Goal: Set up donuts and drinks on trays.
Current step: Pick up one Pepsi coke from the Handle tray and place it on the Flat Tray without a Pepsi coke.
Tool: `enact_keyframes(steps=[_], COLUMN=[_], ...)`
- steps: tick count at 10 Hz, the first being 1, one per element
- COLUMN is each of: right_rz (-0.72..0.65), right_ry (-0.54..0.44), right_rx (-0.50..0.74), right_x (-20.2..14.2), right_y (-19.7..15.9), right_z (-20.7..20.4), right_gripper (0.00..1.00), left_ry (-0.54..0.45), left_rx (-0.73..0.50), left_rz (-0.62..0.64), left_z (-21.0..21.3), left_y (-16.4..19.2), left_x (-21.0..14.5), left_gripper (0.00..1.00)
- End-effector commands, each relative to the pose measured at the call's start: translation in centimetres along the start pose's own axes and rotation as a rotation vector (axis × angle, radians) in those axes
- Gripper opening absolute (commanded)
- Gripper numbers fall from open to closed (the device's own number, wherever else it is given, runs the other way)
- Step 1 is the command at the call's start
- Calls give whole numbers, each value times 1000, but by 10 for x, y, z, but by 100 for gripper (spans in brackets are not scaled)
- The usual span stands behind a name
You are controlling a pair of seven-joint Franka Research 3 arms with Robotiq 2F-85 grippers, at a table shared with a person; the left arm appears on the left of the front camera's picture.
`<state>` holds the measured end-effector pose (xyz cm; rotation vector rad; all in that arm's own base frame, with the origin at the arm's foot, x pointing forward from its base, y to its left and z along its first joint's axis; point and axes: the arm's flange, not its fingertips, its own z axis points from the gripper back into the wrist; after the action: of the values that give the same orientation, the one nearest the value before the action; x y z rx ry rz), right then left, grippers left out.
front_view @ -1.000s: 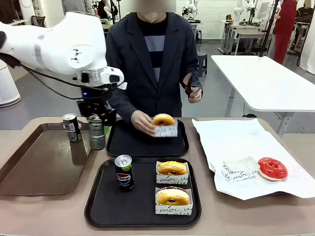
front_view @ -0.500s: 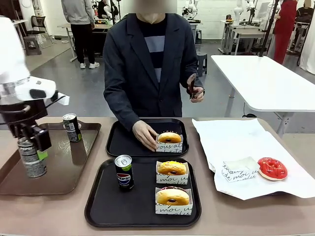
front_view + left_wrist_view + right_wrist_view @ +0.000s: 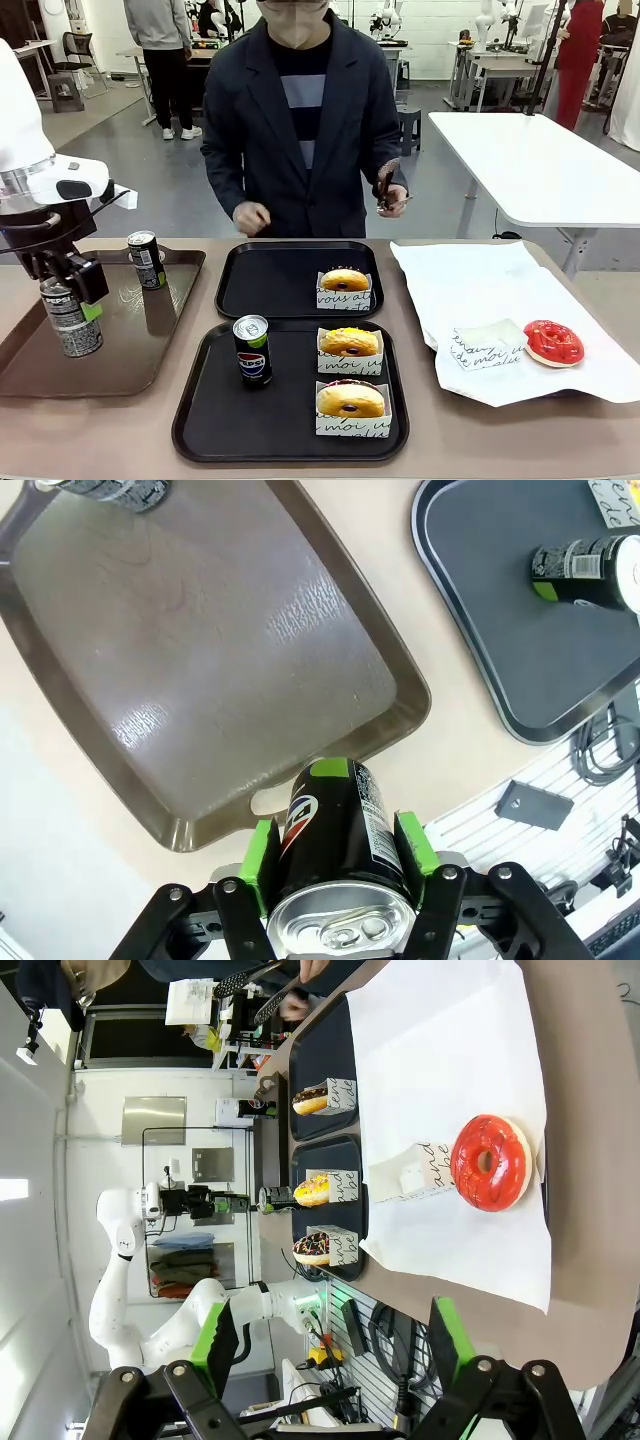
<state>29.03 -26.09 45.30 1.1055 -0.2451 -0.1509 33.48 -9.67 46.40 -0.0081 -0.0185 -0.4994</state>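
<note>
Black trays: two sit on the worktop (image 3: 100, 440), a near tray (image 3: 290, 428) at the robot's side and a far tray (image 3: 265, 288) just behind it, toward the person.
Near tray: an upright Pepsi can (image 3: 251, 350) stands at its left; at its right, a yellow-glazed donut (image 3: 349, 342) sits behind a golden-brown donut (image 3: 350, 399), both in paper sleeves.
Far tray: one sleeved donut (image 3: 345, 279) rests near its front right corner.
Left jaws: closed partway on a black can (image 3: 335, 825), green pads (image 3: 262, 852) pressed to its two sides, its silver top toward the wrist.
Held can: roughly upright over the left part of the brown tray (image 3: 130, 345); it hangs well clear of the tray floor.
Green-marked can (image 3: 146, 259): stands at the brown tray's far edge, well apart from the held one.
Right jaws: wide open, nothing between them.
Red donut (image 3: 553, 342): lies on white paper (image 3: 470, 280) at the worktop's right, just beside an empty sleeve (image 3: 487, 345).
Person: one hand (image 3: 251, 217) is raised above the far tray; the other hand (image 3: 394, 196) holds dark tongs (image 3: 383, 178).
</note>
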Motion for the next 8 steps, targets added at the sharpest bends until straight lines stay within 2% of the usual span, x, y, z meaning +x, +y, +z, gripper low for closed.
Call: enact_keyframes(steps=[1,3,5,8], right_rz=[17,17,17,17], right_ry=[-6,-6,-6,-6], right_rx=[16,16,16,16], right_x=[0,0,0,0], right_y=[-1,-1,-1,-1], right_z=[1,1,1,1], right_gripper=[100,100,100,100], left_ry=[10,8,-58,-62], left_rx=[9,-2,20,34], left_rz=[-13,0,-88,-153], left_z=[2,-1,7,3], left_y=[0,0,-19,-45], left_x=[-3,-1,42,110], left_gripper=[59,59,59,59])
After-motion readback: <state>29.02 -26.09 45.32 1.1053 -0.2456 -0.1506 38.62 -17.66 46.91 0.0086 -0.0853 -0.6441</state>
